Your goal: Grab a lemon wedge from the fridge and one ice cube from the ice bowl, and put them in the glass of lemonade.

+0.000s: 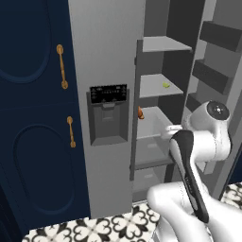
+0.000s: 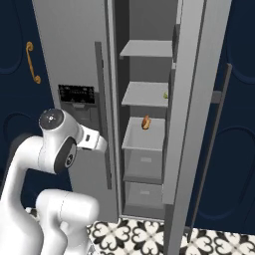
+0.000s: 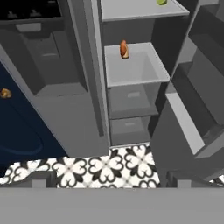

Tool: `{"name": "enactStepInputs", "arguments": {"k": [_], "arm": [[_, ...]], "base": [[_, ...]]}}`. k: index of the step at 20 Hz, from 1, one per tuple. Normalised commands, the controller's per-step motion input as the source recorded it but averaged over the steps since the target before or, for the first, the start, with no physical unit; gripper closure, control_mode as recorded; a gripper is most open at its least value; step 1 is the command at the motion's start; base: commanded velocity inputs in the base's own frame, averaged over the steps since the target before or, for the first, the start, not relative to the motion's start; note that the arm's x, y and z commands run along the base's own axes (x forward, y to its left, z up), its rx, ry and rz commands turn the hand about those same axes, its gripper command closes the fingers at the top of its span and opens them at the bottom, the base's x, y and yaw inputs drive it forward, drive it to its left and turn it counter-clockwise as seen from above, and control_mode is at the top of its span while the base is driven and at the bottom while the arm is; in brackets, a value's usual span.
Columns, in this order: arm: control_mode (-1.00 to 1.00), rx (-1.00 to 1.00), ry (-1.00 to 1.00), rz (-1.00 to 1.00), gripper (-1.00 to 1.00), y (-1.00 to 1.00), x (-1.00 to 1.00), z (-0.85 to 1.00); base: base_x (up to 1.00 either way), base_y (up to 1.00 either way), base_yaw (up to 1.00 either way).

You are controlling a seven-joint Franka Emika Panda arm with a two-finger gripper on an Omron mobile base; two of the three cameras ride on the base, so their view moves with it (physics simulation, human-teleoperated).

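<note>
The fridge (image 2: 149, 30) has its right door open, so the step in hand is reaching for the lemon wedge (image 1: 166, 85). It lies on the shelf above the orange item (image 3: 124, 49). The gripper's jaws are wide and empty; next it should rise and go in.

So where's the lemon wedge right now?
The lemon wedge sits inside the open fridge, toward the right of a middle shelf, one shelf above the orange item.
</note>
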Motion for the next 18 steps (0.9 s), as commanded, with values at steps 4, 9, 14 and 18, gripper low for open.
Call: {"name": "enactStepInputs", "arguments": {"k": [4,9,14,18], "arm": [[-1.0,0.0,-0.07,0.0,-1.0,0.15,-0.44,-0.57],[-1.0,0.0,-0.01,-0.02,-1.0,0.12,-0.33,-0.29],[-1.0,0.0,0.0,-0.08,-1.0,0.02,-0.63,-0.34],[-1.0,0.0,0.0,-0.16,-1.0,0.0,-0.06,-0.17]], "base": [[0.0,0.0,0.0],[0.0,0.0,0.0],[0.0,0.0,0.0],[0.0,0.0,0.0]]}}
